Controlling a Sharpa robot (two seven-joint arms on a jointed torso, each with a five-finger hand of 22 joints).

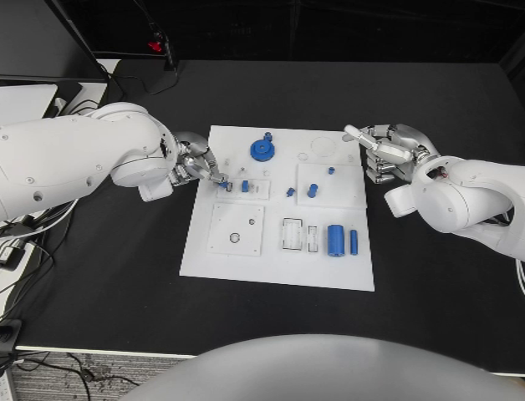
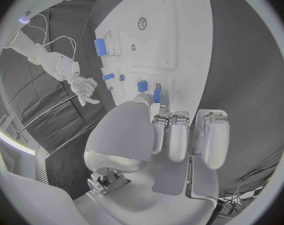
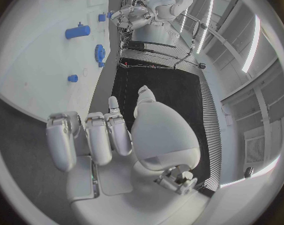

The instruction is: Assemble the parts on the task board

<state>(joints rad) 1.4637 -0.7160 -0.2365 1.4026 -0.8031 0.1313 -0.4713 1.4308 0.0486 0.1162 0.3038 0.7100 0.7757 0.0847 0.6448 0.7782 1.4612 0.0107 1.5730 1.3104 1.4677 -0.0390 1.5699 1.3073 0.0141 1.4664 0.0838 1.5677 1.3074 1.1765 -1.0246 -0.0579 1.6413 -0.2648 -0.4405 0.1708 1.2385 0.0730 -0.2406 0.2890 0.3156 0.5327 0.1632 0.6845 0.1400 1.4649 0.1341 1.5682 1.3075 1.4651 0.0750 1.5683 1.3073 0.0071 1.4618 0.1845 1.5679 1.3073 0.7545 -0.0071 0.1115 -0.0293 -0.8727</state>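
The white task board (image 1: pixel 275 251) lies mid-table. My left hand (image 1: pixel 202 170) is at its left edge and pinches a small blue part (image 1: pixel 229 186) between thumb and finger just over the board; the left wrist view shows the same part (image 2: pixel 157 94) at the fingertips, beside another blue piece (image 2: pixel 142 86) standing in the board. My right hand (image 1: pixel 389 153) hovers at the board's right edge, fingers curled in on nothing (image 3: pixel 98 135). A blue gear (image 1: pixel 262 149) sits near the far edge. A blue cylinder (image 1: pixel 336 241) and a thin blue pin (image 1: pixel 353 241) lie near the front right.
More small blue pieces (image 1: pixel 312 190) stand in the board's middle, one (image 1: pixel 331 170) close to my right hand. Cables (image 1: pixel 9 242) and a white sheet (image 1: pixel 9 104) lie off the table's left side. Bare black table (image 1: pixel 106 284) surrounds the board.
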